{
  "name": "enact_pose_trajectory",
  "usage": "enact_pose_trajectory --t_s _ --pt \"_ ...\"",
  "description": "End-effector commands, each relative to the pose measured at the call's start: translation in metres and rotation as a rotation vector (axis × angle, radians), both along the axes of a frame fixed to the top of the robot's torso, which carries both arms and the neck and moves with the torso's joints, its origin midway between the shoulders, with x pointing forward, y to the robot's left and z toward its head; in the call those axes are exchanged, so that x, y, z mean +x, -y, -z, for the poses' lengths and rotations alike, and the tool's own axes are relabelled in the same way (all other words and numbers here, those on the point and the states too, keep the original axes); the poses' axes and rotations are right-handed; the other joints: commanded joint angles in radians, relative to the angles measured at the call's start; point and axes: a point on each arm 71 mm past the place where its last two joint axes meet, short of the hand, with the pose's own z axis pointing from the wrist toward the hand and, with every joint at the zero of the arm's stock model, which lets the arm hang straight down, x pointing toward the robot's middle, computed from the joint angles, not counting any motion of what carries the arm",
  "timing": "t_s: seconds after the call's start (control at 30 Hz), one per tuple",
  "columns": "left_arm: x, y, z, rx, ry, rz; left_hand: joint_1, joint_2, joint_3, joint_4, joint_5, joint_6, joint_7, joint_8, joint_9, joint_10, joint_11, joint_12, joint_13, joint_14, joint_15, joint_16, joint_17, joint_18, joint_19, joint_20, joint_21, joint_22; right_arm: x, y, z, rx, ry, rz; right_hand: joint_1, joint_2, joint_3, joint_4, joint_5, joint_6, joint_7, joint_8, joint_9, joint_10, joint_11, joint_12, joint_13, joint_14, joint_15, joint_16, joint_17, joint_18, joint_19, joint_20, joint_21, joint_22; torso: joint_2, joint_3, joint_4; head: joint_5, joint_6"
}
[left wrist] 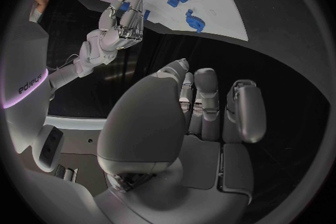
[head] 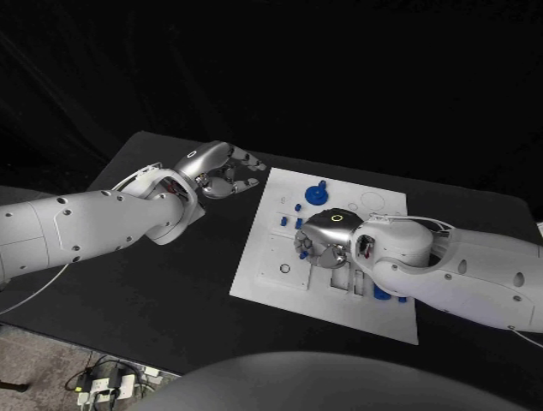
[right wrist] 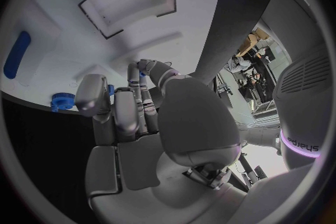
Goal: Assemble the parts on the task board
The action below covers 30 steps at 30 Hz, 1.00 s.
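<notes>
Start at your left hand: it hovers over the bare desk just off the board's left edge, fingers loosely curled but apart, holding nothing. It seems parked there to keep clear of the working side.

Move onto the board, your landmark. Near its far edge a blue gear lies flat, with small blue pegs beside it toward the middle. These look like parts waiting their turn.

Your right hand sits over the board's middle, fingers pointing down onto the surface. A bit of blue shows at the fingertips, so it probably pinches a small part, but you cannot tell for sure, nor which way that part points.

Beside that hand, a long blue piece lies flat on the board, its long axis roughly along the board's near-to-far direction.
</notes>
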Motion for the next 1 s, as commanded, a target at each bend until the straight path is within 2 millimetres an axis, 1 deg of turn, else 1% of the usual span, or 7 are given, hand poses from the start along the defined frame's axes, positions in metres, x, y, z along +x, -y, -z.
enact_pose_trajectory --t_s 0.03,0.17,0.27,0.53,0.8,0.93,1.0 --pt "0.000 0.002 0.000 -0.002 -0.014 0.009 0.000 0.011 0.006 0.001 0.004 0.002 0.007 -0.002 -0.001 0.004 0.004 -0.006 0.001 0.000 0.007 -0.007 -0.001 0.007 0.003 0.006 -0.004 0.189 0.000 0.000 0.003 -0.025 -0.005 -0.003 -0.016 -0.001 -0.001 0.005 -0.031 -0.049 -0.009 -0.032 -0.012 -0.022 0.003 -0.011 0.002 -0.010 0.005 -0.006 -0.007 -0.003 -0.010 0.003 -0.011 0.124 0.000 -0.0001 0.0008 0.000 0.000" --pt "0.000 0.003 0.000 -0.003 -0.017 0.009 0.000 0.011 0.006 0.001 0.004 0.002 0.007 -0.002 -0.001 0.004 0.004 -0.006 0.001 0.000 0.007 -0.007 -0.001 0.007 0.003 0.006 -0.004 0.189 -0.001 0.001 0.003 -0.024 -0.006 0.000 -0.028 -0.009 0.004 0.011 -0.056 -0.119 -0.029 -0.080 -0.037 -0.065 0.016 -0.028 0.002 -0.019 0.012 -0.012 -0.019 0.000 -0.021 0.008 -0.031 0.119 0.001 0.0002 0.0010 0.001 0.000" --pt "0.000 0.003 0.001 -0.003 -0.019 0.008 0.000 0.011 0.006 0.001 0.004 0.002 0.007 -0.002 -0.001 0.004 0.004 -0.006 0.001 0.000 0.007 -0.007 -0.001 0.007 0.003 0.006 -0.004 0.189 0.000 0.001 0.004 -0.025 -0.007 0.002 -0.038 -0.013 0.003 0.017 -0.089 -0.151 -0.070 -0.106 -0.055 -0.092 0.023 -0.032 0.007 -0.026 0.015 -0.016 -0.028 0.002 -0.027 0.011 -0.044 0.116 0.000 0.0002 0.0011 0.001 0.000" --pt "0.001 0.001 0.001 -0.003 -0.025 0.003 0.000 0.012 0.007 0.002 0.005 0.003 0.008 -0.002 -0.001 0.004 0.005 -0.006 0.001 0.000 0.008 -0.007 -0.002 0.007 0.003 0.007 -0.004 0.189 0.000 0.005 0.003 0.004 0.009 0.009 -0.049 -0.019 -0.009 0.028 -0.136 -0.206 -0.096 -0.144 -0.086 -0.128 0.030 -0.029 0.022 -0.033 0.016 -0.017 -0.037 0.005 -0.033 0.015 -0.062 0.113 0.000 -0.0008 0.0004 0.003 0.000" --pt "0.002 0.001 0.001 -0.005 -0.025 0.001 0.000 0.012 0.007 0.002 0.005 0.003 0.008 -0.002 -0.001 0.004 0.005 -0.006 0.001 0.000 0.008 -0.007 -0.002 0.007 0.003 0.007 -0.004 0.189 0.002 0.022 -0.008 0.084 0.065 0.029 -0.056 -0.025 -0.021 0.035 -0.160 -0.208 -0.096 -0.143 -0.095 -0.138 0.032 -0.024 0.029 -0.035 0.015 -0.018 -0.042 0.005 -0.033 0.015 -0.068 0.112 -0.001 -0.0028 0.0000 -0.002 0.000" --pt "0.002 0.000 0.001 -0.005 -0.026 -0.001 0.000 0.012 0.007 0.002 0.005 0.003 0.008 -0.002 -0.001 0.004 0.005 -0.006 0.001 0.000 0.008 -0.007 -0.002 0.007 0.003 0.007 -0.004 0.189 0.005 0.044 -0.028 0.139 0.104 0.051 -0.058 -0.022 -0.026 0.044 -0.164 -0.194 -0.087 -0.137 -0.099 -0.138 0.030 -0.016 0.035 -0.008 0.017 0.008 0.000 -0.004 -0.003 0.016 -0.024 0.125 0.000 -0.0023 -0.0034 -0.006 0.000" --pt "0.001 0.000 0.001 -0.005 -0.026 -0.001 0.000 0.012 0.007 0.002 0.005 0.003 0.008 -0.002 -0.001 0.004 0.005 -0.006 0.001 0.000 0.008 -0.007 -0.002 0.007 0.003 0.007 -0.004 0.189 0.006 0.055 -0.038 0.157 0.120 0.066 -0.058 -0.021 -0.028 0.049 -0.167 -0.181 -0.082 -0.132 -0.101 -0.133 0.028 -0.010 0.039 0.006 0.017 0.021 0.018 -0.008 0.013 0.016 -0.002 0.132 0.000 -0.0018 -0.0030 -0.013 0.000"
